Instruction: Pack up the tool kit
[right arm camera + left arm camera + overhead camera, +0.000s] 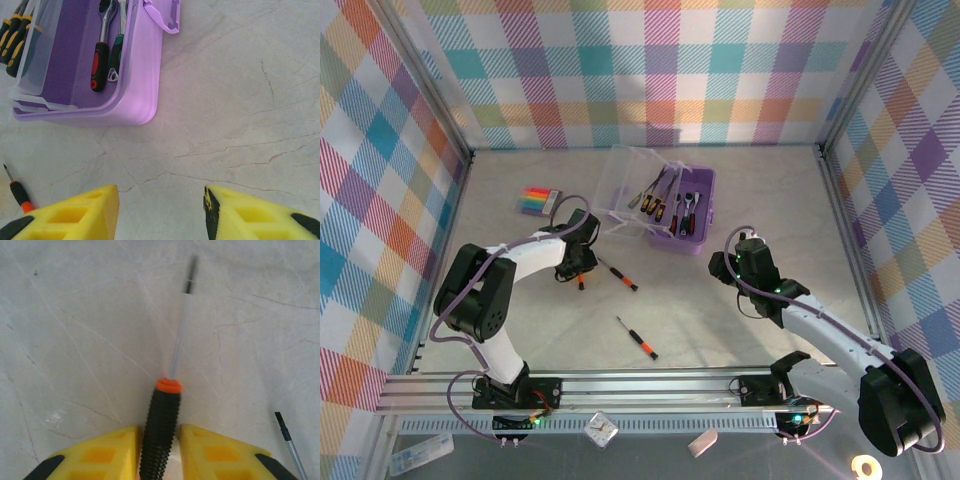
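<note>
Overhead view: a pale, veined worktop [740, 340] inside a plaid-walled booth [660, 70]. The purple box [709, 210] of the tool kit sits back-centre w/ its clear lid [630, 185] swung open to the left, so tools can drop straight in. Inside already: ratchet wrenches [99, 60] and yellow-handled screwdrivers [12, 35], laid lengthwise to fit.

Left wrist view: the left claw [159, 435] stands narrow round the ribbed black handle of a screwdriver [162, 405] lying flat, its orange collar and steel shaft pointing away. We judge it goes for the handle b/c that's the thickest, grippiest part (the thin shaft would likely slip). A pale sliver shows between handle and claw on one side, so we can't tell if it's pinched firm. Another screwdriver tip [286, 432] pokes in at lower right, and a spare screwdriver [636, 337] lies toward the near edge, so packing looks approx. part done.

Right wrist view: the right claw [161, 200] is wide and empty, hovering just in front of the box, prob. parked clear of the left claw's route.
</note>
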Tool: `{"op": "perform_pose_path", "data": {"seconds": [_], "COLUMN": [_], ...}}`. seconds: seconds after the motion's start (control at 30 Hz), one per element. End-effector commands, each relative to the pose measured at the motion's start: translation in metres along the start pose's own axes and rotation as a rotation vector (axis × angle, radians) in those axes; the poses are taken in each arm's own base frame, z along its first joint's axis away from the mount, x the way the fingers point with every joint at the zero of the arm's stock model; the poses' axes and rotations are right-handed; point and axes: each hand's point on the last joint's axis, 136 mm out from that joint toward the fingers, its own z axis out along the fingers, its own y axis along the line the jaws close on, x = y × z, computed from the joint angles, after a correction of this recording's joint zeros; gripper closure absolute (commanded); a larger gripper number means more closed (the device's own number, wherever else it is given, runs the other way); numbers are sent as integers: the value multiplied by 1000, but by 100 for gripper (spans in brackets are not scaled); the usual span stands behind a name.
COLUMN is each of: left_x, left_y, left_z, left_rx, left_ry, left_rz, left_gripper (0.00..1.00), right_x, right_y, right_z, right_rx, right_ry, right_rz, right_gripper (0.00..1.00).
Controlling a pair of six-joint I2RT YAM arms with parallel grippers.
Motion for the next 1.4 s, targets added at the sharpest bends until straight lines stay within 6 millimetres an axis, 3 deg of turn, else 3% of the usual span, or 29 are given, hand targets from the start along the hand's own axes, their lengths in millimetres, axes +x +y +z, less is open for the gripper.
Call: {"op": "perform_pose_path", "data": {"seconds": [0.0,0.23,0.47,0.67,0.8,0.97,1.17,1.37], "left_x": [19,22,-7,-35,-61,-93,-110,-125], "left_y": [22,36,28,7,-21,-75,-149,-193], "left_z": [16,5,-52,-112,-144,-159,-144,-131], "left_rx": [-48,-75,-90,-14,47,93,145,166], "left_ry": [61,43,-85,-189,-230,-247,-261,-267], "left_rz": [11,49,154,204,259,368,512,570], "left_gripper": [78,87,88,89,88,89,89,90], "right_x": [-3,-4,-3,-2,-2,-2,-4,-4], "right_y": [3,4,3,3,2,2,-1,-1], "right_z": [0,-2,-1,0,1,3,3,2], "right_rx": [-14,-19,-21,-17,-13,-7,8,7], "right_ry": [-11,-16,-16,-12,-12,-8,-23,-21], "right_rz": [-1,2,6,6,5,1,-5,-8], "right_gripper": [51,51,51,51,51,51,51,51]}}
